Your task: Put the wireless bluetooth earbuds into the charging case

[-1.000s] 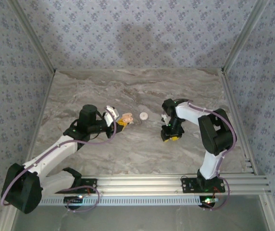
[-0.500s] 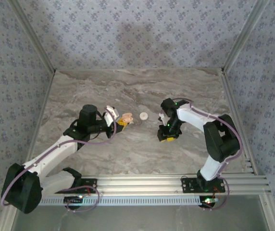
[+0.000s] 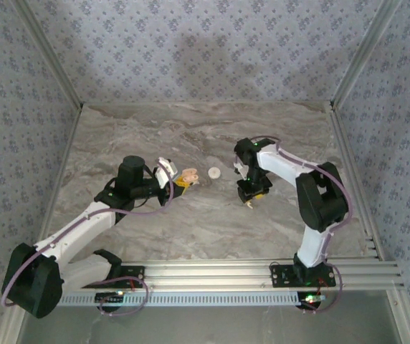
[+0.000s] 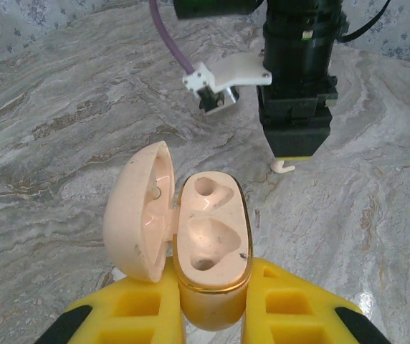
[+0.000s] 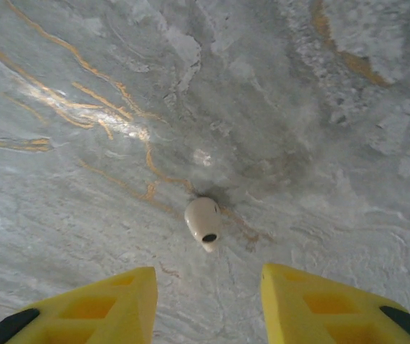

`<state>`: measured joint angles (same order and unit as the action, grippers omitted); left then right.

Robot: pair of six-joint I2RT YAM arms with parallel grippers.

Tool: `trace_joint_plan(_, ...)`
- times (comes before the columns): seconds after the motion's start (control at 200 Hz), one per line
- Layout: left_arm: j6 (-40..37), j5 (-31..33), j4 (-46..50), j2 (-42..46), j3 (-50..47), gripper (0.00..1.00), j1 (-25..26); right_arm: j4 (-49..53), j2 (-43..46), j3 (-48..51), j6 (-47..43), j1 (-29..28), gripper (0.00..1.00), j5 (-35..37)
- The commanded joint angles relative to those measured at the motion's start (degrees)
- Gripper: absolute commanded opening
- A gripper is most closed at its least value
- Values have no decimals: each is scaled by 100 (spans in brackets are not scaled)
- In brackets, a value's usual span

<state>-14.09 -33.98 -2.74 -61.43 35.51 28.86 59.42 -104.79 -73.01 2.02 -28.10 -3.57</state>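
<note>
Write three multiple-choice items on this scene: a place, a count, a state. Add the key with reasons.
1. Where is the earbud? A) in a well B) on the table under the right gripper C) in the left jaws
2. How many wells of the charging case are filled? A) none B) one C) two
3. The case's lid is: A) shut B) swung open C) off, on the table
Key: 1 B, it lies on marble below the open jaws; 2 A, both wells look hollow; 3 B, it stands hinged beside the wells.
</note>
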Motion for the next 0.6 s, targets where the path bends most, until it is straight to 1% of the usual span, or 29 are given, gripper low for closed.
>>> trace_joint_plan(0.0,-50,-74,2,105,243,15,-38,158,-246,-224,-359,-98,44,5)
trace_joint_plan(0.09,-59,-74,19,105,246,15,-36,101,-388,-262,-386,-154,44,-29)
trace_joint_plan(0.295,-67,-65,36,97,255,15,-35,86,-631,-268,-430,-202,41,-28)
trace_joint_plan(0.535,-68,-65,37,87,255,15,-38,137,-737,-251,-439,-222,38,99)
trace_joint_plan(0.595,-66,-65,37,79,254,15,-33,118,-737,-248,-407,-222,36,84)
